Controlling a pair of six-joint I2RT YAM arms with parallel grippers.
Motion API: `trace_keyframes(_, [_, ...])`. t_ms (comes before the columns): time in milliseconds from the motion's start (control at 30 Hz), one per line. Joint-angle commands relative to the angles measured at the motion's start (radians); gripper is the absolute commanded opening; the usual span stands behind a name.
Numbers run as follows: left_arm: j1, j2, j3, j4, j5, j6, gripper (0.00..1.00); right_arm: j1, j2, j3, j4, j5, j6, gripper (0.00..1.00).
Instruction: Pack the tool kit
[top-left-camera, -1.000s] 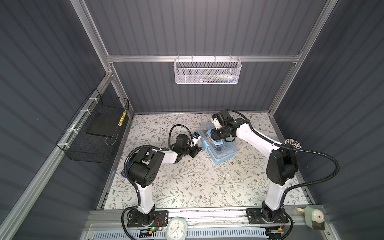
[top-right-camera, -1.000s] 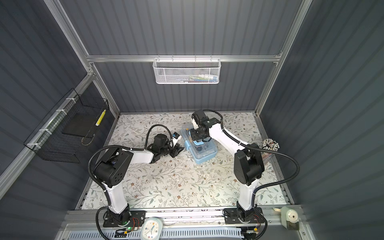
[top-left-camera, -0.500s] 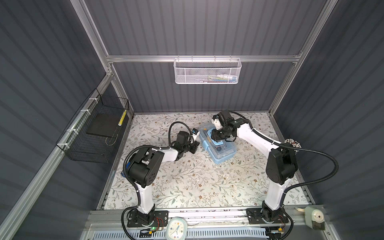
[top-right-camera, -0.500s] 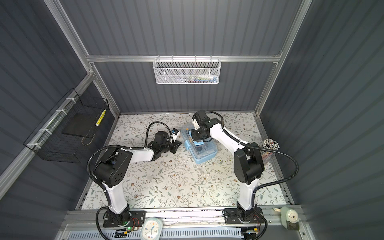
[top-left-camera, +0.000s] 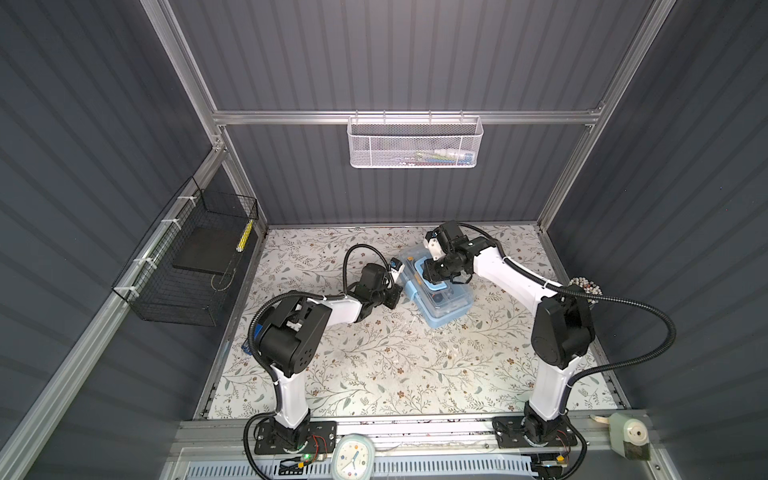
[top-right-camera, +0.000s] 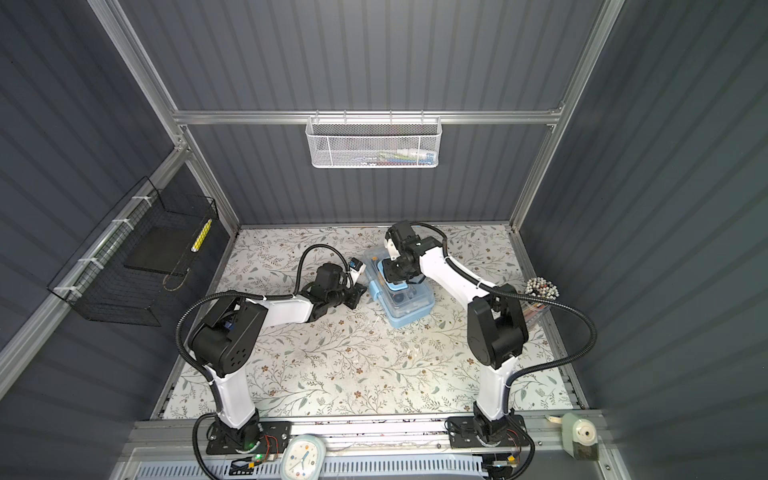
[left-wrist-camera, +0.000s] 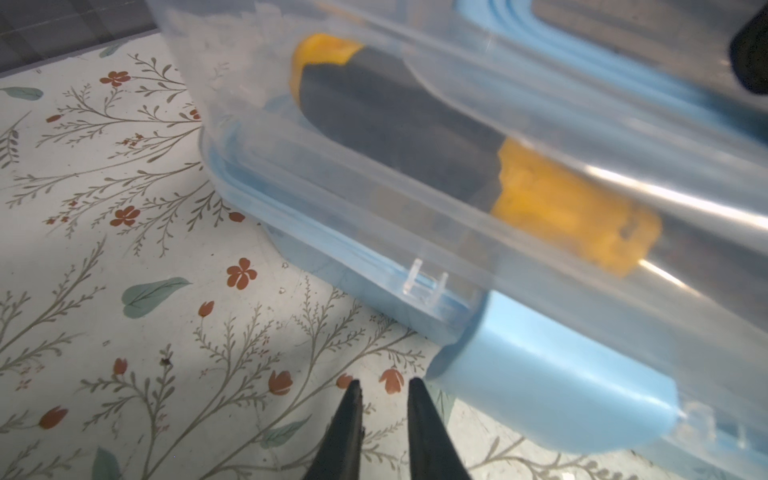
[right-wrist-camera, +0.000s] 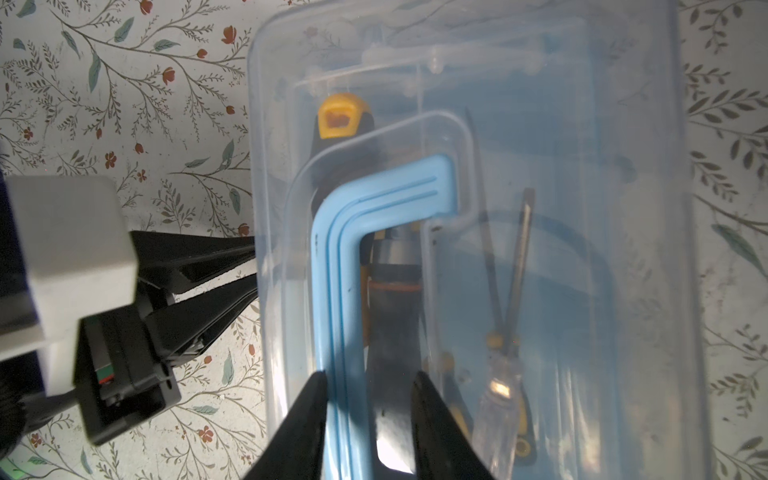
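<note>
Blue case: the tool kit lies on the tabletop toward the back, between your two arms, with its clear lid on top.
Long axis: in both top views it runs slanted, far-left to near-right.
Handle: the blue handle runs along this axis.
Right hand: over the far half, one finger on each side of the handle; you cannot tell if they press it.
Left hand: low, just beside the left long side, fingers almost together, holding nothing.
</note>
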Motion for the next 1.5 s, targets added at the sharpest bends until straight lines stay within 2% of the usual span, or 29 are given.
trace_keyframes(0, [-0.014,-0.004,0.043,-0.051,-0.05,-0.015,0.22,-0.004,0.024,-0.006,-0.023,0.0,0.006,0.37])
trace_keyframes(500, [-0.05,-0.001,0.086,-0.143,-0.107,-0.018,0.21,-0.009,0.029,-0.009,-0.019,-0.009,0.009,0.37])
trace_keyframes(667, [-0.06,-0.005,0.103,-0.174,-0.127,-0.033,0.21,-0.009,0.036,-0.01,-0.036,-0.017,0.008,0.33])
trace_keyframes(1167, [-0.077,-0.017,0.172,-0.288,-0.151,-0.04,0.22,-0.011,0.038,-0.038,-0.037,-0.04,0.026,0.31])
trace_keyframes(1467, [-0.088,-0.013,0.173,-0.294,-0.162,-0.067,0.23,-0.011,0.035,-0.047,-0.034,-0.051,0.038,0.28])
